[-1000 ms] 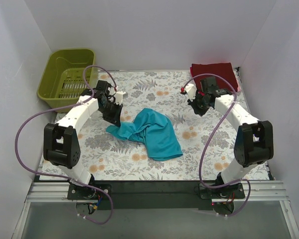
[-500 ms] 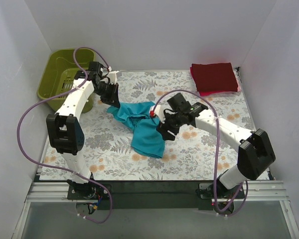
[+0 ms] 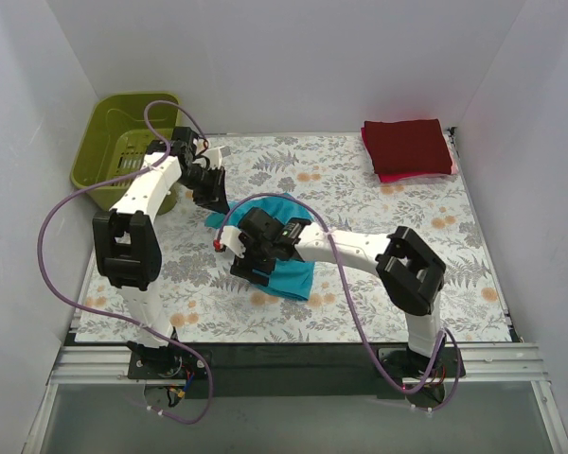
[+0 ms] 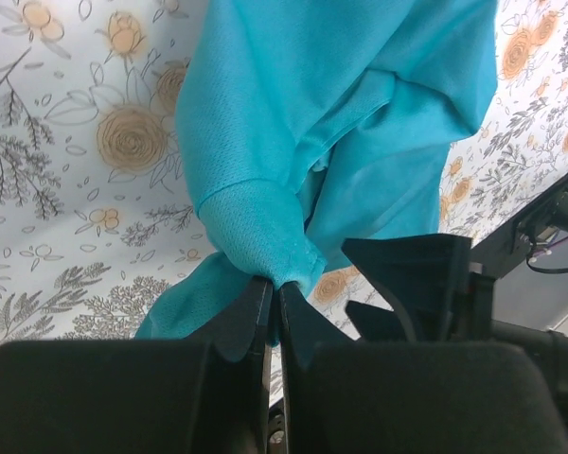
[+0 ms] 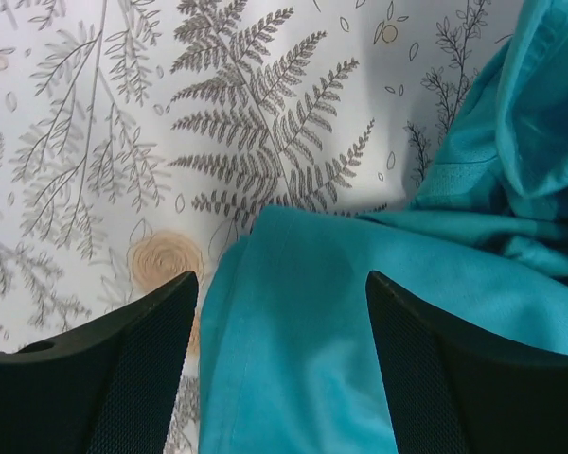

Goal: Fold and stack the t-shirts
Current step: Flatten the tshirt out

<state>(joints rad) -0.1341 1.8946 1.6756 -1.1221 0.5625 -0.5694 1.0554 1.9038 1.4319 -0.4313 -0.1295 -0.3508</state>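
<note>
A crumpled teal t-shirt [image 3: 265,205] lies left of centre on the floral cloth. My left gripper [image 3: 215,200] is at the shirt's far-left corner, shut on a bunched fold of the teal t-shirt [image 4: 265,236], and the pinch shows at the left gripper [image 4: 275,288]. My right gripper [image 3: 249,265] reaches across to the shirt's near-left edge. In the right wrist view the right gripper [image 5: 279,317] stands open just above the flat hem of the teal t-shirt [image 5: 360,322], gripping nothing. A folded dark red t-shirt [image 3: 407,144] rests on a pink one [image 3: 398,176] at the far right.
An olive-green basket [image 3: 123,142] stands at the far left corner, close behind my left arm. White walls close in the table on three sides. My right arm [image 3: 360,251] stretches low across the middle of the cloth.
My right arm swept from the far right over to the shirt's near-left edge and its jaws opened. My left gripper dragged the teal shirt toward the far left.
</note>
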